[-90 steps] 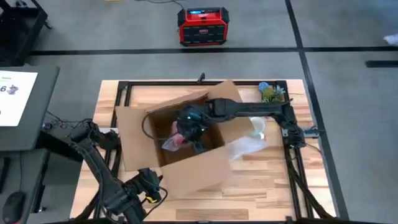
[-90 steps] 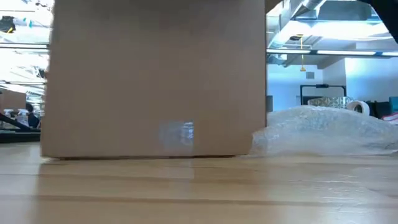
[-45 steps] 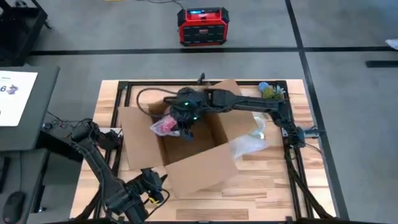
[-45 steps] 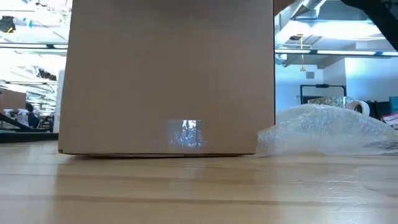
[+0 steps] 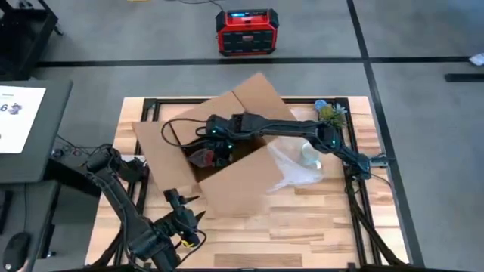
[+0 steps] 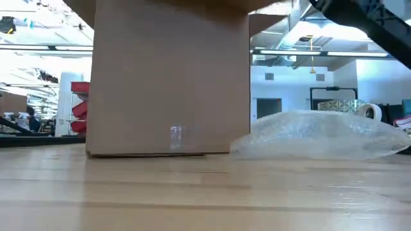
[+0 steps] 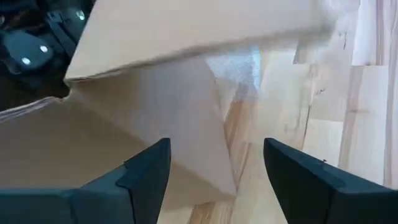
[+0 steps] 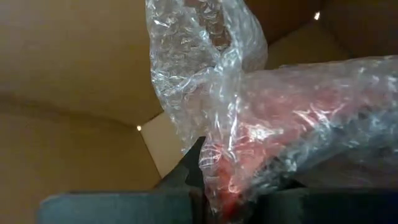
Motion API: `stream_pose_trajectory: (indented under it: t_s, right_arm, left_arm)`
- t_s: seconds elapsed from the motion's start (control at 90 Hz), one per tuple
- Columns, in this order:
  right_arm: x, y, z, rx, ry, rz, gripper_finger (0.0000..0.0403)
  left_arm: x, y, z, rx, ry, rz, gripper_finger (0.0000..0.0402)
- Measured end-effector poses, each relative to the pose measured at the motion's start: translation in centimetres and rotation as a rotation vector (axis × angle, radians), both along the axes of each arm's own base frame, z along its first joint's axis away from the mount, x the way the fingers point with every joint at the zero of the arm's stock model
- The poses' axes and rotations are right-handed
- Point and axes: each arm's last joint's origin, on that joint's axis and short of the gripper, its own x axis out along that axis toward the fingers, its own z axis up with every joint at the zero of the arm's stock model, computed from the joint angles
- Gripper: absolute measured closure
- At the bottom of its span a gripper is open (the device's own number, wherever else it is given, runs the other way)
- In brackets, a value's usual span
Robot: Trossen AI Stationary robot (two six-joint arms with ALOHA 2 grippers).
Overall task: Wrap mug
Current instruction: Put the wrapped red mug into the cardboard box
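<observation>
- Cardboard is most of what I see: an open box [image 5: 227, 155] stands on the wooden bench [image 5: 333, 219], a little to the left of the middle in the high view, with its flaps up.
- My right gripper [image 5: 208, 155] reaches across from the right side and is down inside the box, near its left inner wall.
- Its jaws are clamped on the mug [image 8: 273, 137], which is red and covered in bubble wrap; the right wrist view shows the plastic bunched up above the fingers, with the brown walls of the box behind.
- From above I can see only a small red part of the mug, inside the box beside the gripper.
- A loose sheet of bubble wrap [image 5: 299, 162] lies on the bench just beside the right side of the box; in the low view it touches the box at the bottom corner.
- My left gripper [image 5: 181, 219] waits at the near edge of the bench, in front of the box, with its jaws apart and nothing between them; the left wrist view looks at the near corner of the box.
- A small green plant [image 5: 329, 113] stands at the far right corner of the bench.
</observation>
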Motion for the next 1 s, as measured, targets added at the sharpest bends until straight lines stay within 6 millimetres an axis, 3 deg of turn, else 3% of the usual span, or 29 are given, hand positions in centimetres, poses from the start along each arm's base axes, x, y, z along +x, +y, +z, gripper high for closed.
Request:
stream_pose_trajectory:
  t_s: [0.244, 0.667, 1.0]
  right_arm:
    - [0.2, 0.0, -0.2, -0.07, -0.016, 0.02, 0.0351]
    - [0.3, -0.2, -0.2, -0.083, -0.033, 0.02, 0.0191]
    - [0.7, -0.3, 1.0, -0.099, -0.103, 0.028, 0.017]
  left_arm:
    - [0.0, 0.0, 0.0, 0.011, -0.005, -0.005, 0.0167]
    - [0.0, 0.0, 0.0, 0.009, -0.006, -0.004, 0.0167]
    - [0.0, 0.0, 0.0, 0.007, -0.007, -0.002, 0.0167]
